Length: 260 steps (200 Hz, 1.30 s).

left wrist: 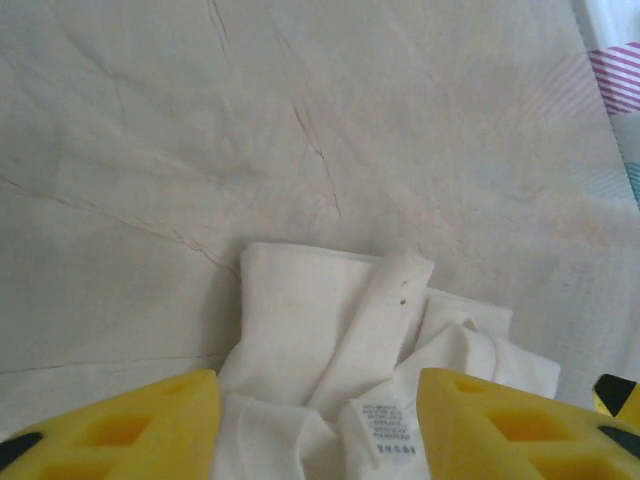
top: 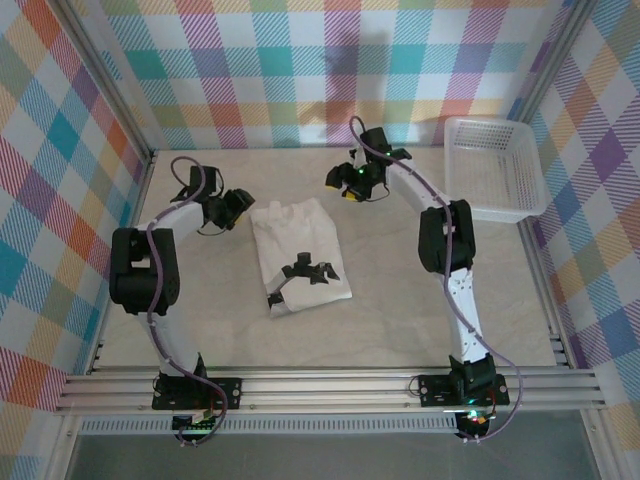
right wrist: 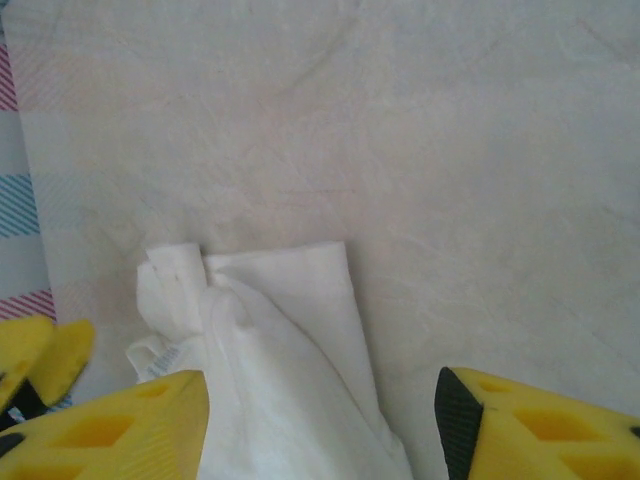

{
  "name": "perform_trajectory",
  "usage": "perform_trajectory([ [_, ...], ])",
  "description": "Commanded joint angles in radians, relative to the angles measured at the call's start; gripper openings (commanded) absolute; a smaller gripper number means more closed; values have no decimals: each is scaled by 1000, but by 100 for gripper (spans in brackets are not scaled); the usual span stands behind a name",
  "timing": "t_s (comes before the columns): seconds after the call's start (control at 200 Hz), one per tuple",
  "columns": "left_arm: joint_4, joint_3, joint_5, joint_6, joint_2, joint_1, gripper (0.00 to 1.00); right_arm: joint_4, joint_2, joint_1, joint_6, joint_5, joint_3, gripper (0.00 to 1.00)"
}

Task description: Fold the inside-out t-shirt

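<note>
Both my tools spread, empty. Inside-out t-shirt (top: pixel 300 252) lies nearward between them, long axis far-to-near. Left gripper (top: pixel 232 207) just beside its far-left corner; right gripper (top: pixel 345 183) farther off.

A small white care tag (left wrist: pixel 383 428) on the inside-out t-shirt (left wrist: pixel 300 320) carried several short lines of grey print, seen in the left wrist view. The letters were too small and blurred to make out any word, brand or number. No other writing could be read anywhere in the three views.
</note>
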Motion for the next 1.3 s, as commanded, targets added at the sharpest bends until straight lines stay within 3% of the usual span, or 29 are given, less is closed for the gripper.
perform_trajectory([
  [0.0, -48, -19, 6, 67, -67, 5, 62, 8, -74, 25, -156, 1, -93, 68],
  [0.175, -22, -52, 6, 125, -38, -20, 74, 23, -21, 66, -308, 56, -78, 74],
  [0.29, -59, 0, -24, 154, 28, -46, 76, 13, 41, 83, -337, 81, -5, 74],
  [0.385, -47, 15, -28, 143, 71, -59, 76, -15, 104, 85, -316, 84, 73, 70],
  [0.525, -19, 36, 72, 137, 125, -99, 72, -36, 168, 100, -287, 73, 129, 65],
  [0.6, -20, 37, 75, 137, 140, -116, 70, -36, 179, 106, -280, 37, 131, 57],
  [0.74, -37, 66, 51, 135, 171, -115, 60, -28, 188, 115, -257, -10, 120, 35],
  [0.875, -46, 115, 68, 133, 207, -115, 45, -24, 189, 124, -253, -18, 112, 33],
  [1.015, -49, 119, 57, 131, 209, -115, 29, -34, 187, 125, -249, -18, 113, 39],
  [1.155, -100, 134, 37, 145, 209, -115, 0, -55, 160, 116, -217, 15, 113, 63],
  [1.295, -132, 141, 30, 148, 211, -115, 0, -38, 99, 92, -98, 86, 26, 67],
])
